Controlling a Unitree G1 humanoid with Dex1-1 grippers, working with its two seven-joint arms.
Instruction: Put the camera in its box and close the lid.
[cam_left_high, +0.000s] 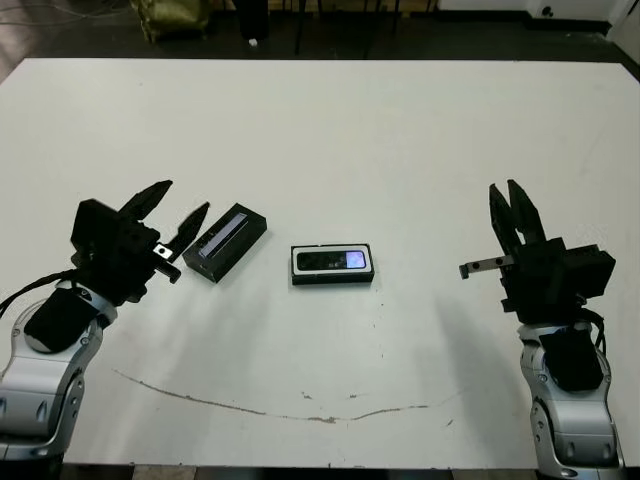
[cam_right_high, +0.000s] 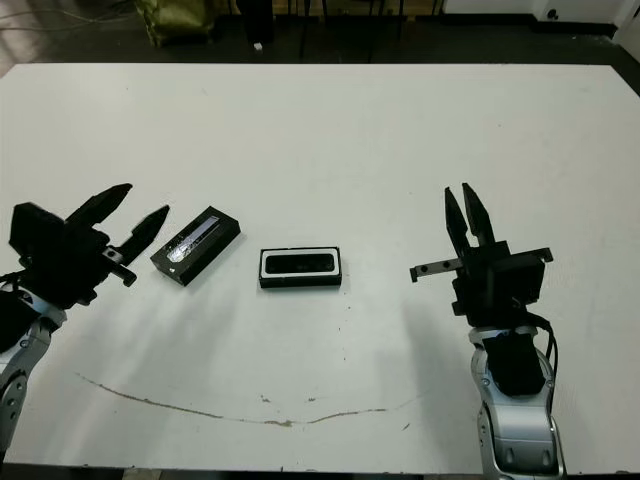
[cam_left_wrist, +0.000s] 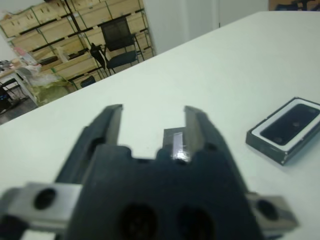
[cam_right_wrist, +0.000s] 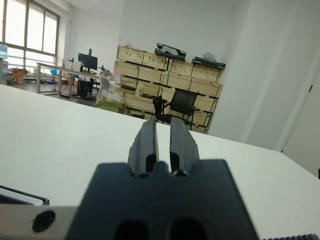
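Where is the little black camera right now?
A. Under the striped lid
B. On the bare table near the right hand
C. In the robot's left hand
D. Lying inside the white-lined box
D. The camera lies inside the box, its white lining showing around it, in the middle of the table. The lid sits apart beside it, and neither hand holds anything.

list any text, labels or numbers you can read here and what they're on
None can be read.
Camera in the box: the bluish-white screen patch is too small to read.
Lid: silvery stripe, any print too blurred.
Crates in the wrist views: no markings legible.
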